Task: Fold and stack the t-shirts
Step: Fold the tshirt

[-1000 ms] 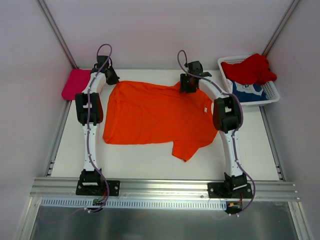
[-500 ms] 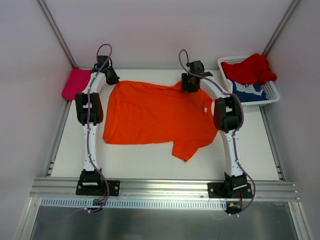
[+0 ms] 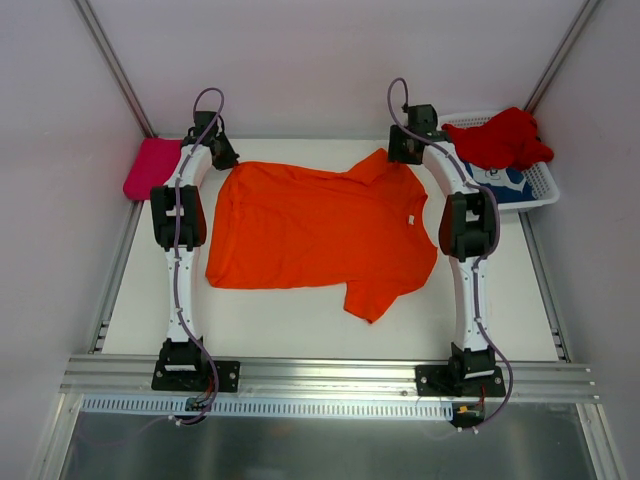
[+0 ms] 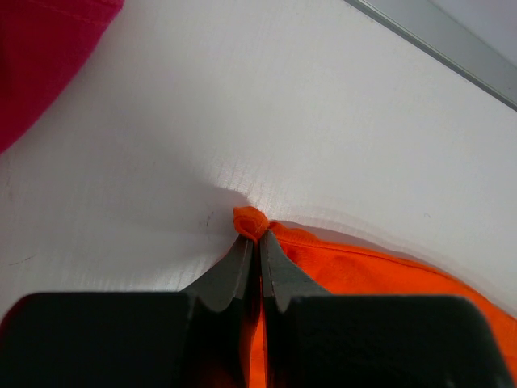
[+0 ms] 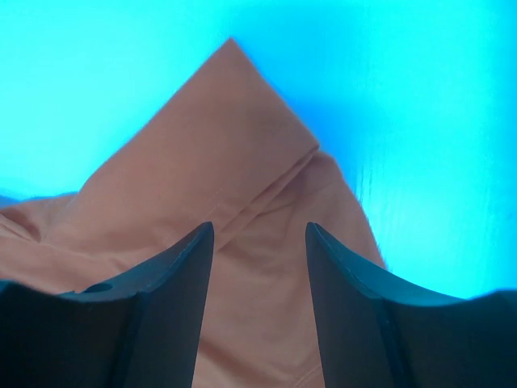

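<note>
white tabletop [image 3: 300, 325] fills the walled cell, and on it the orange t-shirt [image 3: 310, 235] lies spread nearly flat, hem toward the left arm, neck toward the right, one sleeve pointing at the near edge and the other at the far edge. no fold is in it yet. the left gripper [image 4: 257, 242] is down at the shirt's far left corner with its jaws pressed together on a small nub of orange cloth, the rest of that edge trailing off along the table. the right gripper [image 5: 258, 234] sits over the far sleeve, its fingers standing well apart with nothing between them; the pointed sleeve tip lies below and ahead of them, not gripped. further out, the magenta-pink t-shirt [image 3: 150, 167] rests as a compact pad at the far left corner of the table, just beside the left arm, and looks to me like the one piece already folded and the start of the stack. at the far right, the white basket [image 3: 545, 190] holds the red t-shirt [image 3: 500, 138] heaped on top of the blue t-shirt [image 3: 497, 185], both crumpled and unfolded. by my reading the job is early: one shirt put away, the orange one flattened and about to be folded, two more waiting in the basket.
</note>
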